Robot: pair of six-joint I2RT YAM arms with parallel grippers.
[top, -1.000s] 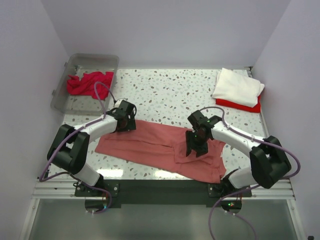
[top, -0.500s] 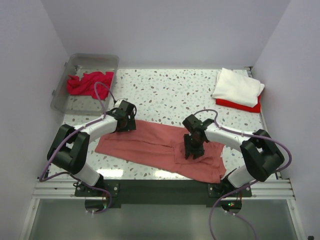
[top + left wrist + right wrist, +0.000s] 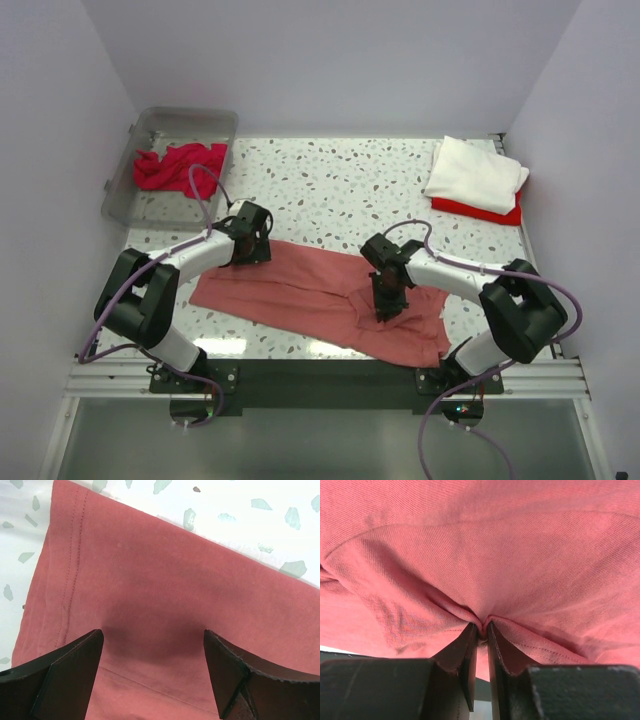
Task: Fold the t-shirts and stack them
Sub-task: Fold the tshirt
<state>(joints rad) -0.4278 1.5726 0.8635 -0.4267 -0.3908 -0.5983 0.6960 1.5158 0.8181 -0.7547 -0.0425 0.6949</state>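
The coral-red t-shirt [image 3: 290, 285] is spread lengthwise across the near middle of the tabletop [image 3: 340, 185], rumpled toward its right end; a small ridge of its cloth is pinched between the almost closed jaws of the right tool [image 3: 482, 628]; the left tool [image 3: 152, 647] is spread wide over the shirt's far left edge, beside the stitched hem, with nothing gripped. The step in hand is judged to be a fold of the right part over the body; the pinch looks thin, so the lift is best kept low and slow lest the fabric slip; the left end would best be pinned so the shirt is not dragged. The white t-shirt [image 3: 478, 172] is stacked on the bright red t-shirt [image 3: 485, 211] at the far right corner; the crimson t-shirt [image 3: 178, 165] lies in the clear plastic bin [image 3: 190, 118].
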